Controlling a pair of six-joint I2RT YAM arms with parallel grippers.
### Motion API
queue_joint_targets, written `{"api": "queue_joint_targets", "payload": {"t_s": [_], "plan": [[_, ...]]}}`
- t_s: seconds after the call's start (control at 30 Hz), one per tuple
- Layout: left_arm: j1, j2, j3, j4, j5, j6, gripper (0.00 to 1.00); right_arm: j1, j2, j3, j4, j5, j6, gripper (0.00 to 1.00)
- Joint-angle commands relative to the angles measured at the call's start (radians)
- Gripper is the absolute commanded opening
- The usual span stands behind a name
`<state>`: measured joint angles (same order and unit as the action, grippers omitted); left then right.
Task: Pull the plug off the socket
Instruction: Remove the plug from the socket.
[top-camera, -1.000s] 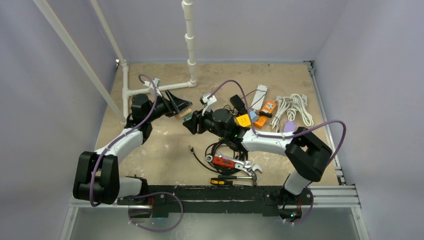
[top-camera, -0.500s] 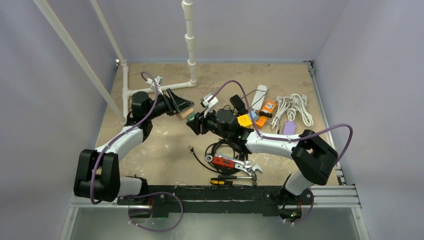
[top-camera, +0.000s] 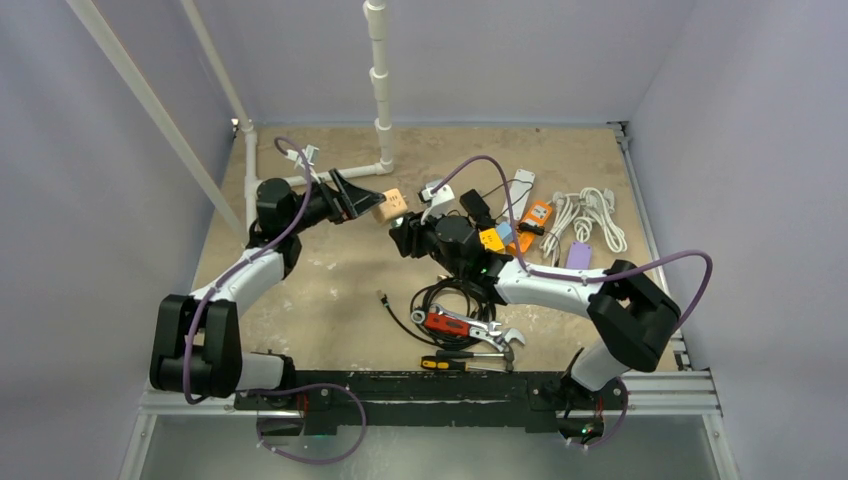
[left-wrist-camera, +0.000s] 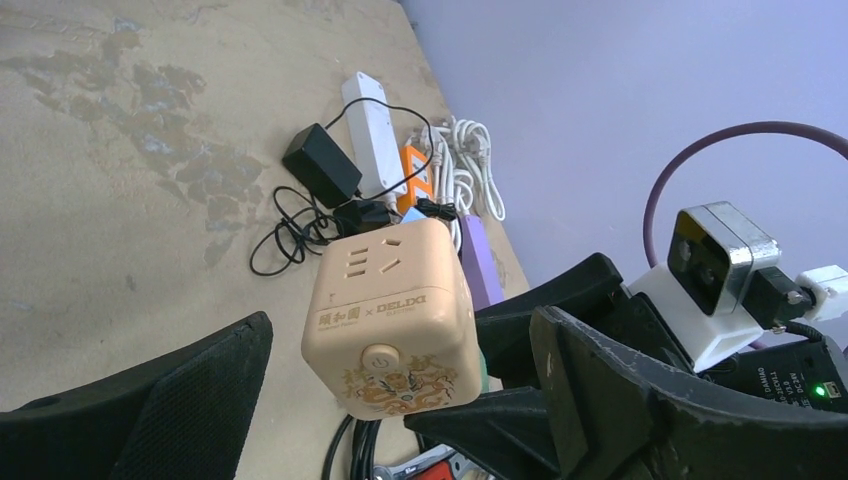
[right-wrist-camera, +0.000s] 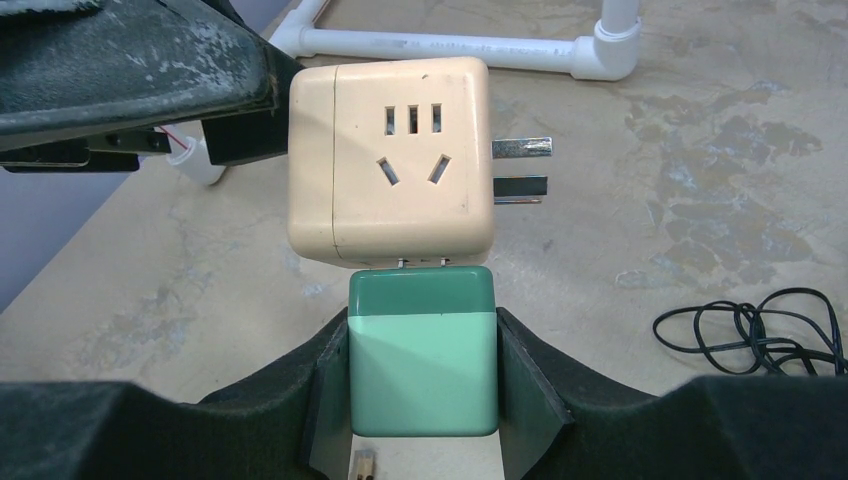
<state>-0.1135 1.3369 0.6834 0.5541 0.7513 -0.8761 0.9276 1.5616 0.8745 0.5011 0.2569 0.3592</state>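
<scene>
The beige cube socket (top-camera: 391, 204) hangs above the table between the two arms. A green plug (right-wrist-camera: 423, 350) is stuck in its near face, and the metal pins show in a thin gap between them. My right gripper (right-wrist-camera: 420, 325) is shut on the plug's sides and carries plug and socket. The socket's own prongs (right-wrist-camera: 520, 167) stick out to the right. My left gripper (left-wrist-camera: 400, 320) stands open around the socket (left-wrist-camera: 395, 315), with a gap between the socket and the left finger (left-wrist-camera: 150, 400). In the top view the left gripper (top-camera: 368, 203) is just left of the socket.
A white pipe frame (top-camera: 310, 178) stands at the back left. Power strips, adapters and a coiled white cable (top-camera: 590, 215) lie at the back right. A black cable coil, a red tool and a wrench (top-camera: 470, 328) lie near the front, with a screwdriver (top-camera: 450, 362) by the base rail.
My left gripper has opened and let go of the socket. The right gripper, still shut on the plug, has carried plug and socket farther from the bases and slightly right.
</scene>
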Motion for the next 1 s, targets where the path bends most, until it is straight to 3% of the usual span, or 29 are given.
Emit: {"api": "queue_joint_targets", "payload": {"t_s": [0.0, 0.23, 0.53, 0.6, 0.7, 0.83, 0.9, 0.97], "plan": [[-0.013, 0.026, 0.034, 0.050, 0.032, -0.009, 0.99, 0.002, -0.068, 0.006, 0.082, 0.023, 0.008, 0.00], [-0.043, 0.054, 0.051, -0.009, 0.019, 0.018, 0.99, 0.002, -0.092, -0.010, 0.120, 0.021, -0.023, 0.00], [-0.067, 0.092, 0.011, 0.183, 0.086, -0.115, 0.96, 0.003, -0.042, 0.014, 0.120, 0.023, -0.037, 0.00], [-0.068, 0.097, 0.007, 0.209, 0.092, -0.130, 0.84, 0.003, -0.030, 0.025, 0.107, 0.040, -0.036, 0.00], [-0.068, 0.099, 0.007, 0.211, 0.092, -0.135, 0.56, 0.003, -0.012, 0.035, 0.091, 0.055, -0.034, 0.00], [-0.068, 0.098, 0.007, 0.212, 0.091, -0.135, 0.26, 0.003, 0.006, 0.036, 0.088, 0.058, -0.023, 0.00], [-0.068, 0.095, 0.006, 0.214, 0.087, -0.131, 0.04, 0.004, 0.017, 0.041, 0.080, 0.058, -0.008, 0.00], [-0.066, 0.081, -0.001, 0.208, 0.066, -0.120, 0.00, 0.003, 0.026, 0.051, 0.065, 0.047, 0.025, 0.00]]}}
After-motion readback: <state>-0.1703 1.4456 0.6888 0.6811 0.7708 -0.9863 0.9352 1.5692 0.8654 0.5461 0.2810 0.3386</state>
